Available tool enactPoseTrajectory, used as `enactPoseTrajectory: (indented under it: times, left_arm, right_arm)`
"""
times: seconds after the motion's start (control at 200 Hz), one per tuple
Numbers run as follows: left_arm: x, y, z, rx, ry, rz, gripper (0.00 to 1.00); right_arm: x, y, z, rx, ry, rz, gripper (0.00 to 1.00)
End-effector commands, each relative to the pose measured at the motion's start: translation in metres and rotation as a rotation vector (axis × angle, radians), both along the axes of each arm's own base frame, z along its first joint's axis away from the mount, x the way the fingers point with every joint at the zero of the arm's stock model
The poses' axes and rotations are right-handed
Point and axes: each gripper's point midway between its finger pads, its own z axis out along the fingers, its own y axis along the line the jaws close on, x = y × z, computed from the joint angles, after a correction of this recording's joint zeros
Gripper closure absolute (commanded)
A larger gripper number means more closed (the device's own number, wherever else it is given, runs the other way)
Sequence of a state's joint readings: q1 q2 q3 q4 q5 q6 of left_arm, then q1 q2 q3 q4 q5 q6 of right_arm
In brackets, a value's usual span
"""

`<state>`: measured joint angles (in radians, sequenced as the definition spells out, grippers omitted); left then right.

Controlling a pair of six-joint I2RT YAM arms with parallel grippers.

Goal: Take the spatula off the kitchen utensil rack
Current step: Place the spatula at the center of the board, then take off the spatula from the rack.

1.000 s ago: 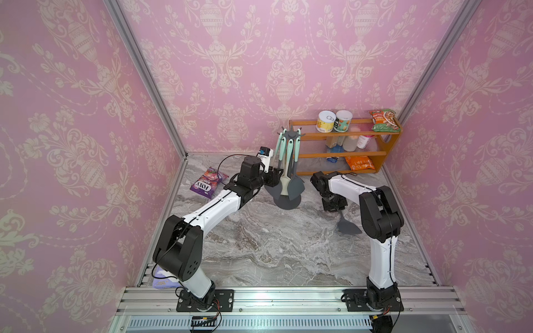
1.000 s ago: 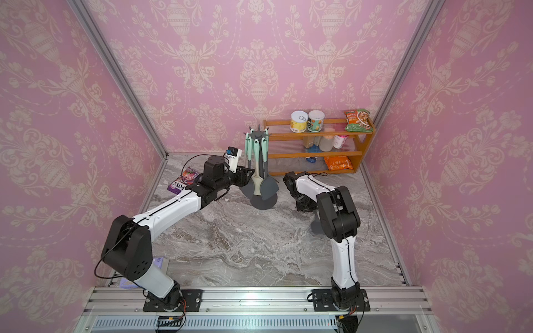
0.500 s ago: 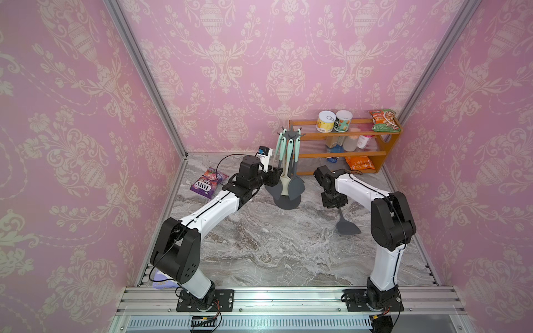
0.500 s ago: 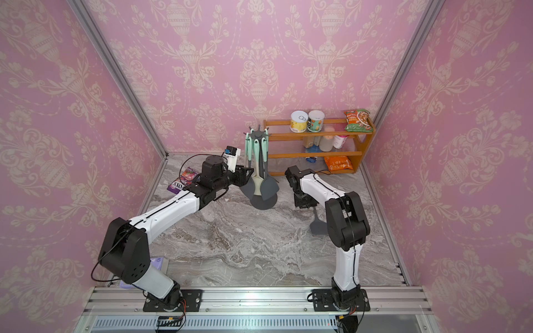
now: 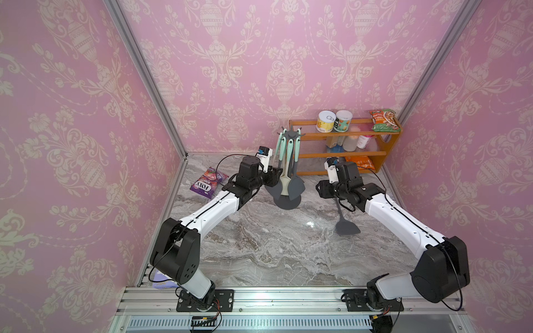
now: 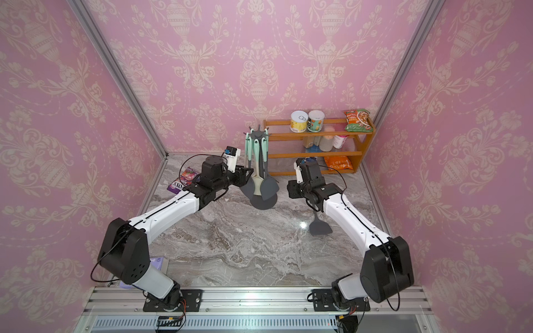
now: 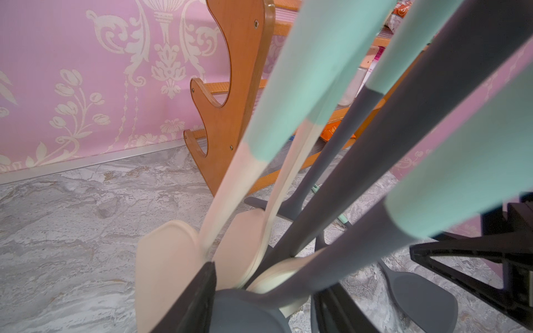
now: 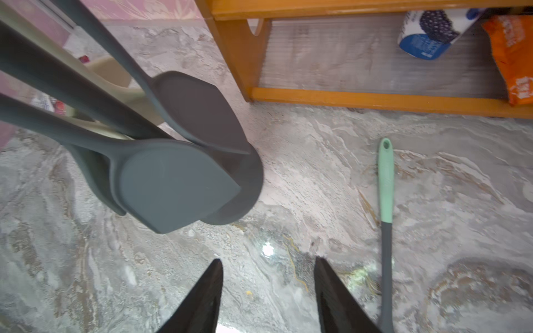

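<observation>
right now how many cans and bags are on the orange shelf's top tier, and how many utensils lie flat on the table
cans: 2
bags: 1
spatula lying flat: 1
total: 4

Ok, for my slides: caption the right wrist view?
Open right gripper above the table; spatula lies flat there, off the kitchen utensil rack.

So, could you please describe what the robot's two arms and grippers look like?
The left arm and right arm match: white tapered links between bulky black joint housings. The left gripper and right gripper have black, wedge-shaped fingers. A thin black cable loops along each arm, and a small white camera module with a blue patch sits at each wrist.
</observation>
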<state>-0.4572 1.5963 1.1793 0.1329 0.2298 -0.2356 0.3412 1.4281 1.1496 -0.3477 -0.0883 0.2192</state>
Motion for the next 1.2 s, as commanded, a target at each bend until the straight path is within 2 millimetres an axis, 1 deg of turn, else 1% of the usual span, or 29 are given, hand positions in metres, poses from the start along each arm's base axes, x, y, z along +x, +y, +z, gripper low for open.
enactPoseTrajectory:
  times: [0.0,0.045,0.09,0.29,0.52,0.585,0.71,0.715,0.72,0.75,0.825,1.04,1.096,1.156,1.191]
  left_arm:
    - [-0.01,-0.002,0.007,0.014,-0.024,-0.034,0.48]
    - [-0.011,-0.003,0.007,0.012,-0.024,-0.04,0.54]
    - [-0.011,-0.004,0.007,0.011,-0.023,-0.049,0.57]
    - [-0.013,-0.005,0.01,-0.002,-0.034,-0.057,0.55]
    - [-0.015,-0.003,0.014,-0.002,-0.043,-0.054,0.56]
    - [-0.015,-0.003,0.015,-0.003,-0.046,-0.054,0.56]
    - [-0.015,-0.003,0.015,-0.004,-0.05,-0.052,0.58]
    - [-0.016,-0.003,0.015,-0.005,-0.051,-0.052,0.58]
    - [-0.015,-0.003,0.016,-0.005,-0.051,-0.052,0.58]
    - [-0.015,-0.003,0.016,-0.006,-0.053,-0.052,0.6]
    - [-0.015,-0.004,0.016,-0.008,-0.053,-0.058,0.66]
    - [-0.013,-0.007,0.017,-0.021,-0.057,-0.068,0.66]
    - [-0.013,-0.009,0.018,-0.025,-0.061,-0.074,0.69]
    - [-0.014,-0.01,0.02,-0.031,-0.066,-0.08,0.69]
    - [-0.014,-0.011,0.02,-0.033,-0.067,-0.087,0.73]
  right_arm:
    - [0.007,0.033,0.042,0.129,-0.17,0.159,0.46]
    - [0.009,0.037,0.049,0.15,-0.202,0.174,0.46]
    - [0.01,0.042,0.056,0.169,-0.226,0.196,0.45]
    - [0.014,0.06,0.077,0.233,-0.303,0.277,0.45]
    - [0.016,0.076,0.097,0.263,-0.399,0.342,0.44]
    - [0.017,0.081,0.1,0.262,-0.404,0.361,0.44]
    - [0.018,0.087,0.094,0.259,-0.4,0.381,0.44]
    - [0.019,0.088,0.102,0.262,-0.417,0.383,0.44]
    - [0.02,0.088,0.106,0.264,-0.425,0.383,0.44]
    - [0.021,0.089,0.11,0.265,-0.436,0.386,0.44]
    - [0.024,0.09,0.11,0.26,-0.441,0.387,0.44]
    - [0.031,0.094,0.112,0.261,-0.455,0.398,0.44]
    - [0.033,0.096,0.113,0.263,-0.457,0.401,0.44]
    - [0.034,0.098,0.113,0.265,-0.457,0.408,0.44]
    - [0.035,0.098,0.113,0.262,-0.457,0.405,0.44]
